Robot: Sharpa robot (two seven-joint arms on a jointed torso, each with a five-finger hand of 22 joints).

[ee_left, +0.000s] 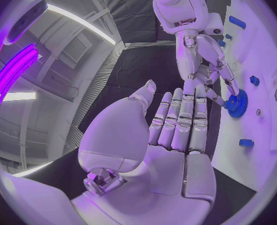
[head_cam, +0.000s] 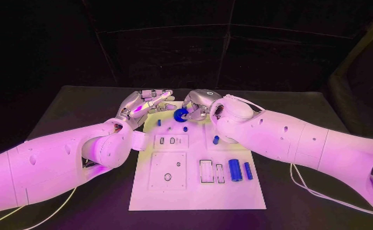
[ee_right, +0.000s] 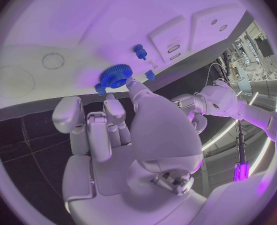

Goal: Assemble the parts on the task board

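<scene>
The white task board (head_cam: 194, 187) lies in the middle of the table. At its far end a blue gear (head_cam: 180, 115) is pinched at its rim by the fingertips of my right hand (head_cam: 204, 102), low over the board. In the left wrist view the gear (ee_left: 237, 105) sits between the right hand's fingertips (ee_left: 229, 85); in the right wrist view a fingertip rests on the gear (ee_right: 115, 78). My left hand (head_cam: 144, 103) hovers just left of the board's far end, palm up, fingers straight and close together, holding nothing (ee_left: 170, 135).
Two blue cylinders (head_cam: 234, 166) (head_cam: 248, 171) lie at the board's near right beside rectangular slots. A small blue peg (head_cam: 216, 140) and two smaller blue pieces (head_cam: 158, 123) (head_cam: 185, 129) stand mid-board. Black table surrounds the board.
</scene>
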